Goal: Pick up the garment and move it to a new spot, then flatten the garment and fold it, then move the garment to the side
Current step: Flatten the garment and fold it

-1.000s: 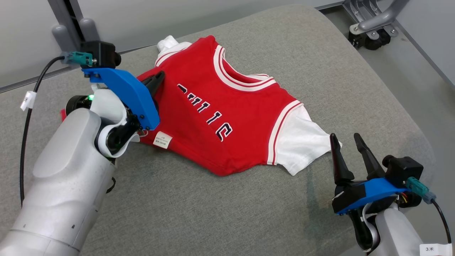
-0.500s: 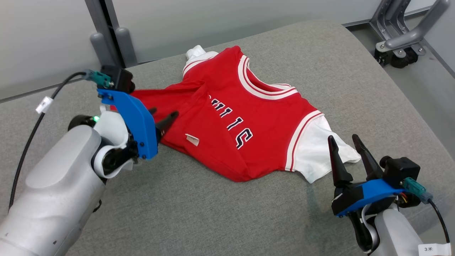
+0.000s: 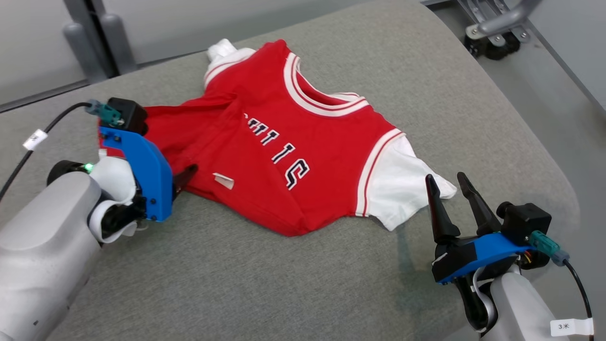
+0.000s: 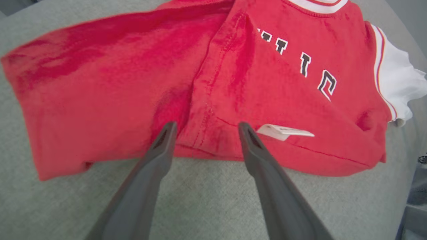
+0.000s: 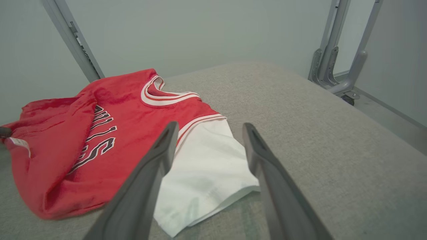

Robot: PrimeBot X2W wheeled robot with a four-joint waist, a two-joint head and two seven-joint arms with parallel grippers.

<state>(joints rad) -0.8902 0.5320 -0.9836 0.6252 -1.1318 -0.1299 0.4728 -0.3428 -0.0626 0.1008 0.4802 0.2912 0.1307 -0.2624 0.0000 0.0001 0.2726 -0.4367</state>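
The rumpled red basketball jersey point(image 3: 293, 156) lies on the grey table point(image 3: 265, 284), left end effector point(image 4: 206, 126) spread at its doubled hem point(image 4: 200, 150), right end effector point(image 3: 444, 177) spread beside its white sleeve point(image 3: 397, 184); pinching one layer would likely deepen that fold.

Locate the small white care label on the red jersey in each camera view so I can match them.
Head view: the small white care label sits left of centre, on the red jersey's near hem.
Left wrist view: right of centre, low on the jersey.
Right wrist view: at the far left edge, mid-height.
Shared landmark: the white sleeve, in all three.
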